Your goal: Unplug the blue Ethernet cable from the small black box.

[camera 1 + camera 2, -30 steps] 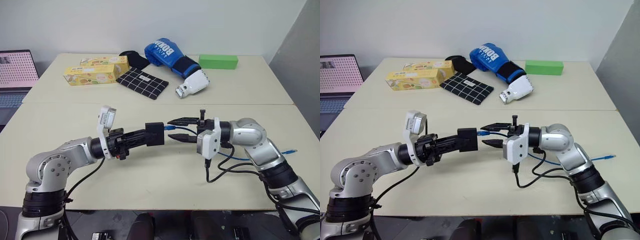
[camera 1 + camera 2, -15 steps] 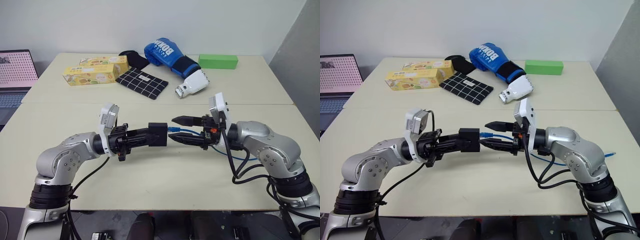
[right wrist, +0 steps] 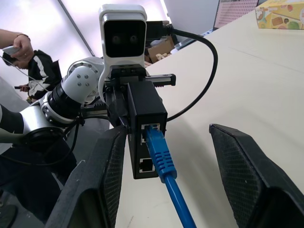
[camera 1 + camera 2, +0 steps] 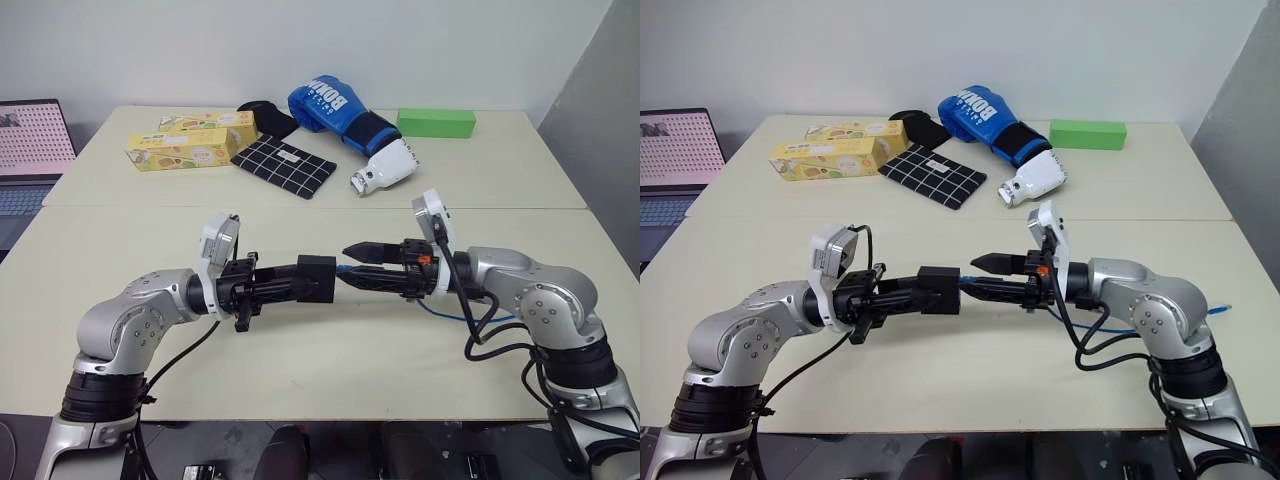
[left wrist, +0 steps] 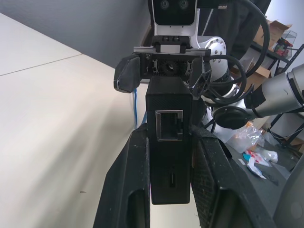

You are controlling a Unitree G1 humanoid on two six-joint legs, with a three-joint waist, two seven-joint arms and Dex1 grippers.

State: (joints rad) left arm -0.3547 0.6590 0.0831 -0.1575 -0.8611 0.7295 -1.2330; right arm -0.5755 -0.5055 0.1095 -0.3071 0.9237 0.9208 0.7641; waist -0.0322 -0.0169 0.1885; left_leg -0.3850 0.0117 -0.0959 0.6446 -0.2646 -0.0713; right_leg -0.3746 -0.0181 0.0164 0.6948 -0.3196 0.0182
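The small black box [image 4: 318, 279] hangs above the near table, and my left gripper [image 4: 306, 282] is shut on its sides; the left wrist view shows the box [image 5: 168, 156] between both fingers [image 5: 130, 190], with an empty port facing the camera. The blue Ethernet cable [image 3: 159, 152] is plugged into the box's far face [image 3: 145, 114]. From there it runs back under my right arm and ends on the table [image 4: 1220, 313]. My right gripper [image 4: 352, 265] points at the box and is open. Its fingers [image 3: 102, 185] stand on either side of the plug without touching it.
On the far table lie a blue boxing glove [image 4: 335, 105], a green block [image 4: 436, 122], two yellow boxes [image 4: 185, 148] and a black checked cloth [image 4: 284, 166]. A laptop [image 4: 30, 150] stands at the far left. A person [image 3: 28, 52] stands behind me.
My right wrist has rolled, bringing its white camera from the near side up on top, and its fingers have spread a little around the plug. The left gripper has turned slightly, with the box still in it.
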